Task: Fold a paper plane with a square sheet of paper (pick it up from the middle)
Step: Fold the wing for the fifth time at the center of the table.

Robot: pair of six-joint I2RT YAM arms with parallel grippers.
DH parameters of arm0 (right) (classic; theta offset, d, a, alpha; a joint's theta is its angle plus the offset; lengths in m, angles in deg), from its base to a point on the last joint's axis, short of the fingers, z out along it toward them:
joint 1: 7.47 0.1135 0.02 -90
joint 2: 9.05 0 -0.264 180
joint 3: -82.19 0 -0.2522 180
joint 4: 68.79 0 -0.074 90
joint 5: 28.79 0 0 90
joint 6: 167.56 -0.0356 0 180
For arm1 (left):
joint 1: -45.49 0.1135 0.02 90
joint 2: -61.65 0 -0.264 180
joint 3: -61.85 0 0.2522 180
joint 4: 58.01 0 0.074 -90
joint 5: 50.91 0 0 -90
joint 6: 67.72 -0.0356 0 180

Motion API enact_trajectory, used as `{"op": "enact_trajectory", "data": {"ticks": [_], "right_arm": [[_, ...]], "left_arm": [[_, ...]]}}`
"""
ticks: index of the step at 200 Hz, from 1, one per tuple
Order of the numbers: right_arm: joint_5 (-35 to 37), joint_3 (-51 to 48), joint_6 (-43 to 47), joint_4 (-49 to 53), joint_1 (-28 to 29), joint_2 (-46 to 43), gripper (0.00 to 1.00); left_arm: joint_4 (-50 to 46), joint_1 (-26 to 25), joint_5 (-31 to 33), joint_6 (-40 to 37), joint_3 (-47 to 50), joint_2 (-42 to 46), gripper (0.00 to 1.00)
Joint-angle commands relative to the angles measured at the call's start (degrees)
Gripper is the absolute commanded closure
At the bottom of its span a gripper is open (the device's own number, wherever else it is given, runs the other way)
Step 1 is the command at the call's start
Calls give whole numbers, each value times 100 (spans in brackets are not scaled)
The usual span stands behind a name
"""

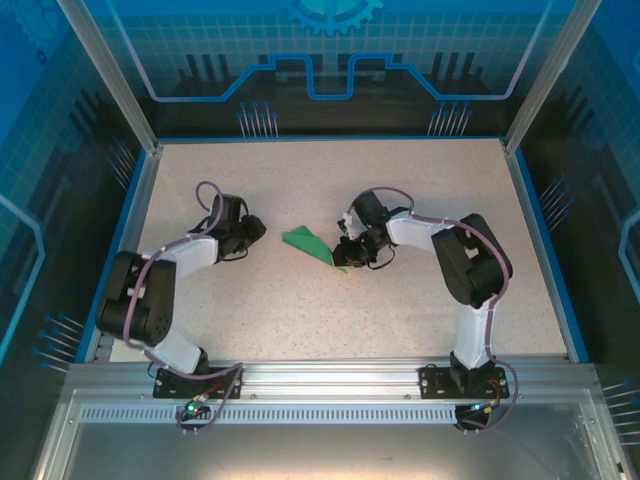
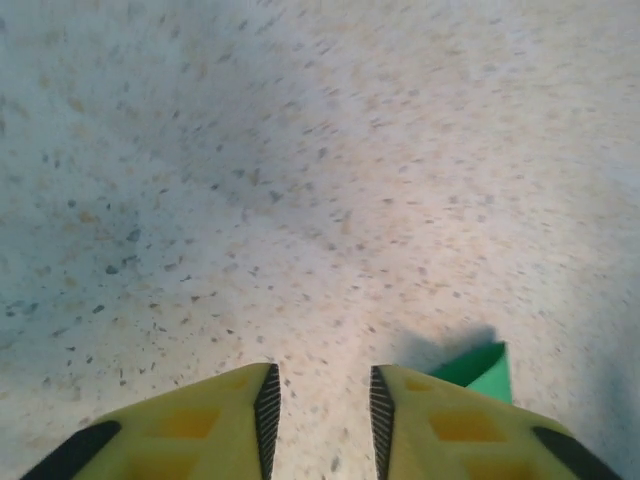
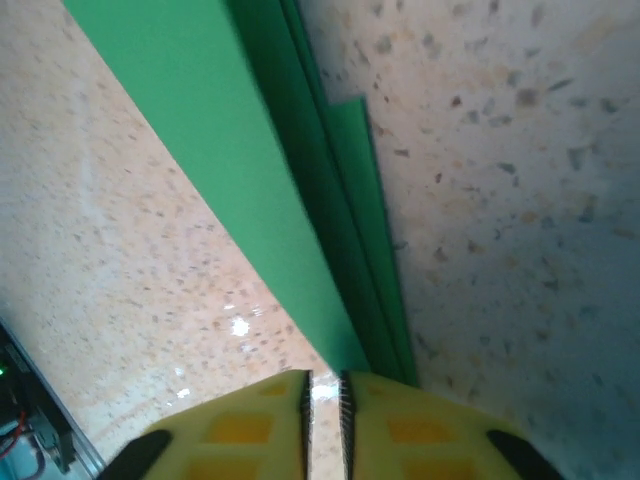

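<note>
The green paper plane [image 1: 308, 243] lies on the speckled table [image 1: 400, 180] between the two arms, folded into a narrow dart with layered wings. My left gripper [image 1: 262, 228] sits just left of it, open, with bare table in the gap [image 2: 322, 385]; a green corner of the paper plane [image 2: 480, 368] peeks past its right finger. My right gripper [image 1: 342, 250] is at the plane's near-right end. Its jaws [image 3: 325, 385] stand a narrow slit apart with table showing through. The paper plane [image 3: 230, 140] runs up and away, its end passing behind the right finger.
Blue rails [image 1: 545, 240] edge the table on both sides and at the back. An aluminium beam [image 1: 330, 378] carries the arm bases at the near edge. Open tabletop lies in front of and behind the plane.
</note>
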Motion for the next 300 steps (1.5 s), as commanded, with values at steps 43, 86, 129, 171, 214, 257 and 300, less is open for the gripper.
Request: {"op": "enact_trajectory", "data": {"ticks": [43, 86, 129, 171, 214, 257, 300], "right_arm": [[1761, -323, 2, 157, -145, -1953, 53], [2375, -992, -68, 78, -631, -2489, 41], [2452, -1417, -137, -133, -784, -2461, 34], [2744, -1621, -286, -165, -891, -2496, 29], [2817, -1671, -351, -160, -946, -2452, 28], [2804, -1676, -386, -152, -951, -2434, 28], [2787, -1653, -414, -136, -955, -2383, 28]], "left_arm": [[-1809, -732, 464, -531, -762, 981, 28], [-2233, -1453, 975, -471, -1235, 825, 11], [-2895, -2339, 2037, -43, -2118, -249, 8], [-3771, -2853, 2671, 537, -3381, -1636, 13], [-4236, -3049, 2645, 643, -4340, -2650, 20], [-4675, -3065, 2719, 459, -4767, -3073, 28], [-4834, -3066, 2583, 295, -4766, -3080, 38]]}}
